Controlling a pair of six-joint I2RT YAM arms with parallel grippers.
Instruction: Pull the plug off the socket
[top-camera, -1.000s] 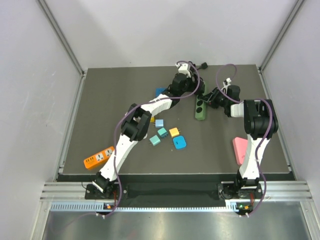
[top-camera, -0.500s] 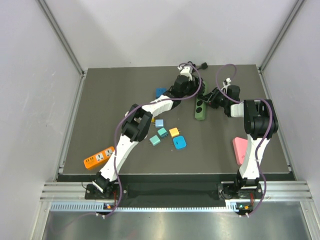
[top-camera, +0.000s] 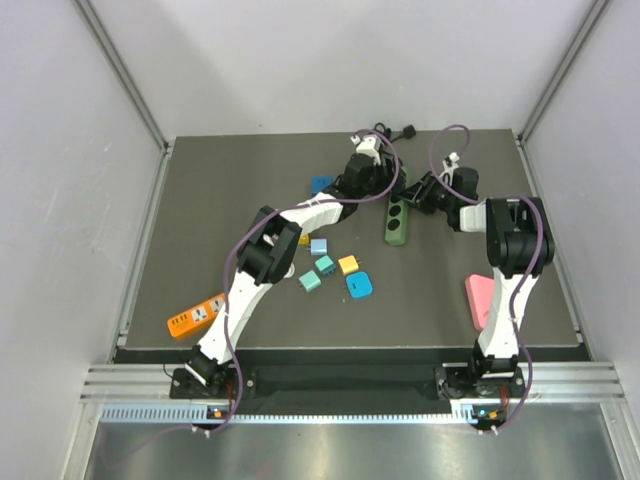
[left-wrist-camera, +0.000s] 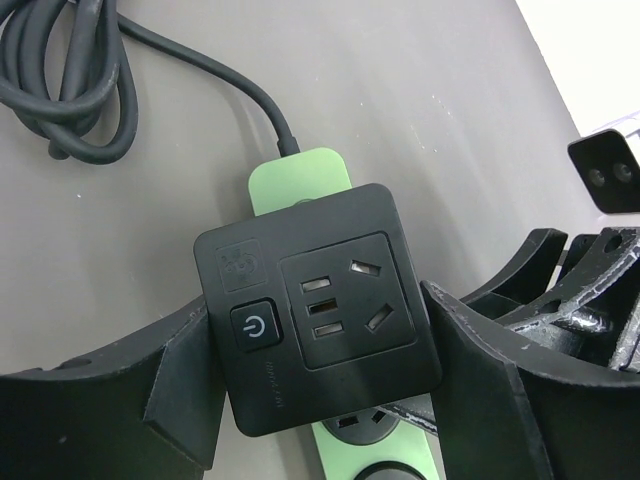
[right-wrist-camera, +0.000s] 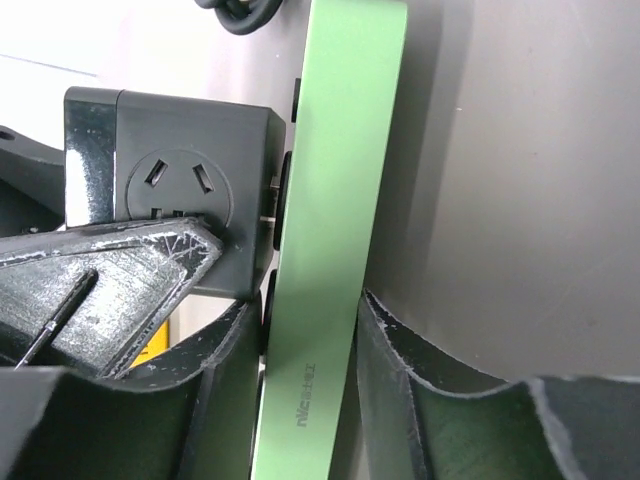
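Observation:
The socket (top-camera: 398, 222) is a long green power strip lying in the far middle of the mat. Its black cable (left-wrist-camera: 70, 90) coils beyond its end. The plug (left-wrist-camera: 320, 300) is a black square adapter block with a power button, sitting over the strip's top outlet. My left gripper (left-wrist-camera: 320, 335) is shut on the plug's two sides. From the side, a thin gap with metal prongs shows between the plug (right-wrist-camera: 190, 180) and the socket (right-wrist-camera: 340, 150). My right gripper (right-wrist-camera: 308, 310) is shut across the strip's width, lower down.
Several small coloured adapter cubes (top-camera: 325, 265) lie scattered in the middle of the mat. An orange power strip (top-camera: 197, 314) is at the near left, and a pink block (top-camera: 481, 298) at the near right. Both arms crowd the far middle.
The left gripper, with the plug and the strip, has shifted slightly toward the near edge. The blue cube beside the left arm now shows more fully.

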